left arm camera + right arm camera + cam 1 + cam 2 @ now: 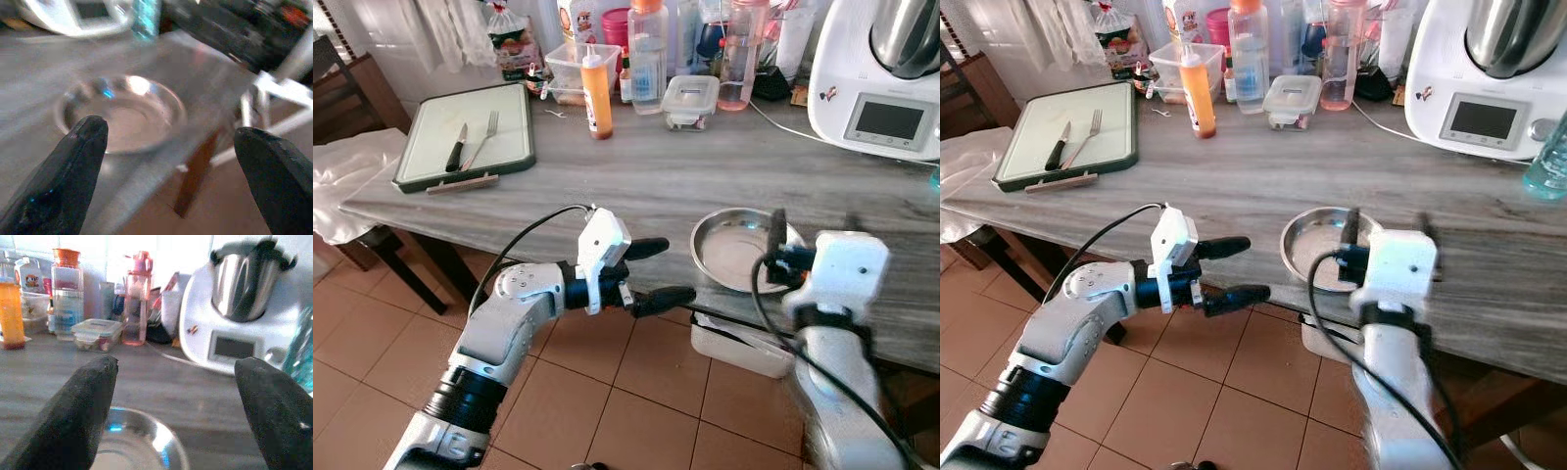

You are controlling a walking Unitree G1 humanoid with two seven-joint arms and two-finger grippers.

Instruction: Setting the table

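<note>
My left gripper point(656, 274) has its fingers spread wide, nothing between them. It sits off the table's near edge over the floor, pointing toward the steel bowl point(736, 250). Right gripper point(1386, 227) is also spread apart and empty, poised at the bowl's near rim and aimed across the table toward the white kitchen machine point(881, 73).

Steel bowl sits upright near the front edge of the table point(636, 176), between the two grippers.

Surface is grey wood-grain; floor is terracotta tile point(607, 392). A white bin point(744, 348) sits under the table edge below the bowl.

Far left on the table is a green cutting board point(465, 137) with a black-handled knife point(456, 148) and a fork point(481, 139) lying side by side, long axes roughly parallel, running near-to-far, tips pointing away from me. They're well apart from the bowl.

The back row holds an orange sauce bottle point(597, 93), a lidded food container point(690, 101) and a pink water bottle point(738, 59). A dark wooden chair point(342, 93) stands at left.
</note>
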